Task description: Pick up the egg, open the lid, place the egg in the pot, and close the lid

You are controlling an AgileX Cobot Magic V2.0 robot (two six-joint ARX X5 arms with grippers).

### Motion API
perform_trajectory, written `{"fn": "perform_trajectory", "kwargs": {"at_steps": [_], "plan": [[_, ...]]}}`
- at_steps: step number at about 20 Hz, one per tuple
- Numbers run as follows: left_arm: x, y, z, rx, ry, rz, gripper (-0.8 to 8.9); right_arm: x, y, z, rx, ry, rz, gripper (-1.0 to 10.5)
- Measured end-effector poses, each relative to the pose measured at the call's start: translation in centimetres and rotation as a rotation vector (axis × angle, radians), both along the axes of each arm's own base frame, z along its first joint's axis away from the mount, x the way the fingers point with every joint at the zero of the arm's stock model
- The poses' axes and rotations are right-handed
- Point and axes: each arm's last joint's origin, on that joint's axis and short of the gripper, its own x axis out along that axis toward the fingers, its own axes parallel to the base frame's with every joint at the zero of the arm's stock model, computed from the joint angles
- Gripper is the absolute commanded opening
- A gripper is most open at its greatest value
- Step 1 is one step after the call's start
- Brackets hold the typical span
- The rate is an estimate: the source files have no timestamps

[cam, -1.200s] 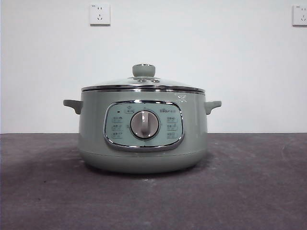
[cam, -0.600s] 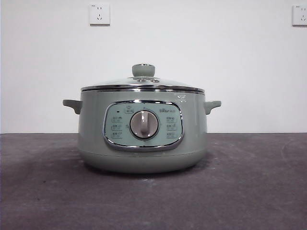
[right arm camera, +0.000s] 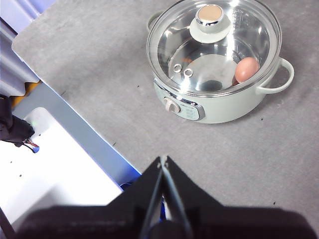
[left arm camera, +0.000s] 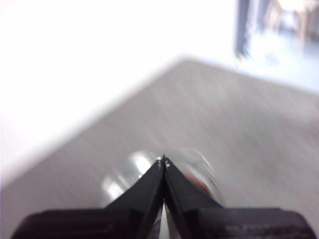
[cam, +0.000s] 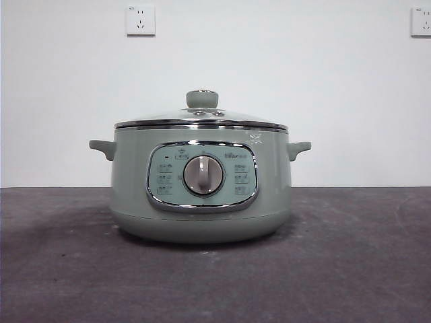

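Egg (right arm camera: 246, 69) seen inside pot (cam: 201, 185) through glass, near rim at 3 o'clock. Lid (cam: 201, 116) seated flat on pot; task judged complete. Left hand (left arm camera: 163, 162) and right hand (right arm camera: 163, 160) both closed, empty, held clear above counter (cam: 350, 269).

One pot (cam: 201, 202), one lid (cam: 201, 120), one egg (right arm camera: 246, 69) inside the pot, well ahead of the right claw (right arm camera: 163, 160). Two wall sockets (cam: 140, 20). Two claws; left claw (left arm camera: 163, 160).
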Motion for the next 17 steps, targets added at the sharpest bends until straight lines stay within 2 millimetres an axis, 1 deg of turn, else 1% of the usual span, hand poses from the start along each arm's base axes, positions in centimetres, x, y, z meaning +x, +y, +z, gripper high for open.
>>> {"fn": "perform_trajectory", "kwargs": {"at_steps": [2,3,5,8,9,10,13,17], "plan": [[-1.5,1.9,0.4,-0.058,-0.189,0.073,-0.03,0.0,0.0,0.0,0.0,0.0,-0.001,0.0],[-2.3,2.8,0.1,-0.079,-0.27,0.112,-0.03,0.0,0.0,0.0,0.0,-0.001,-0.001,0.0],[-3.5,4.2,-1.9,-0.097,-0.375,0.192,-0.03,0.0,0.0,0.0,0.0,-0.001,-0.001,0.0],[-5.2,5.8,-7.5,-0.091,-0.44,0.327,-0.03,-0.1,0.0,0.0,0.0,-0.002,-0.001,0.0],[-5.6,6.0,-9.3,-0.087,-0.441,0.364,-0.03,-0.1,0.0,0.0,0.001,-0.002,-0.001,0.0],[-5.9,6.3,-11.5,-0.08,-0.424,0.401,-0.03,-0.1,0.0,0.0,0.0,-0.002,-0.001,0.0],[-6.2,6.8,-17.5,-0.097,-0.36,0.483,-0.03,-0.1,0.0,0.0,0.001,-0.002,-0.001,0.0],[-6.3,7.0,-24.7,-0.133,-0.263,0.569,-0.03,-0.1,0.0,0.0,0.001,-0.002,-0.001,0.0]]}}
